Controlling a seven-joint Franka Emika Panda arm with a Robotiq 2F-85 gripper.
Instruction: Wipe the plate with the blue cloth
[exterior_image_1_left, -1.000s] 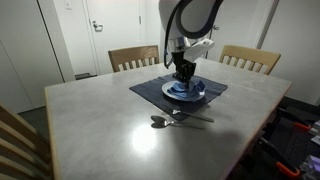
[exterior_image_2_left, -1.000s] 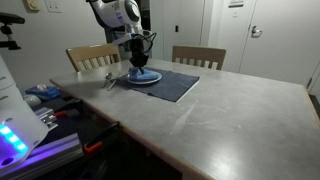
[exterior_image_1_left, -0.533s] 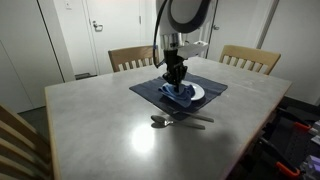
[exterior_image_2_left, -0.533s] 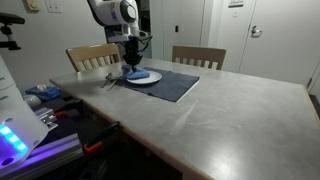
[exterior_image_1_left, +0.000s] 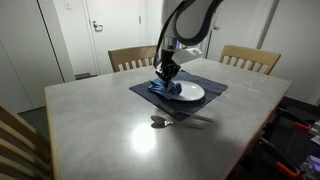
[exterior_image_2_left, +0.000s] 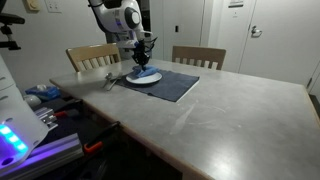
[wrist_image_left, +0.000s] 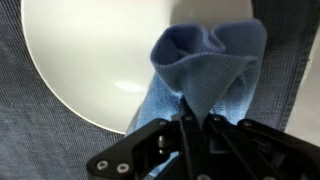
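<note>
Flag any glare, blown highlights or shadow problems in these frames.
In an exterior view, ceiling-light glare washes the table in the foreground; in an exterior view, a glowing device blooms purple at the corner; in the wrist view, the plate is nearly overexposed, while the fingers holding the blue cloth sit in shadow.

White plate (wrist_image_left: 100, 50) lies flat; bunched blue cloth (wrist_image_left: 205, 65) overlaps its rim.

Grey table (exterior_image_1_left: 100, 125), dark placemat (exterior_image_1_left: 141, 88), perhaps cutlery (exterior_image_1_left: 161, 121)
</note>
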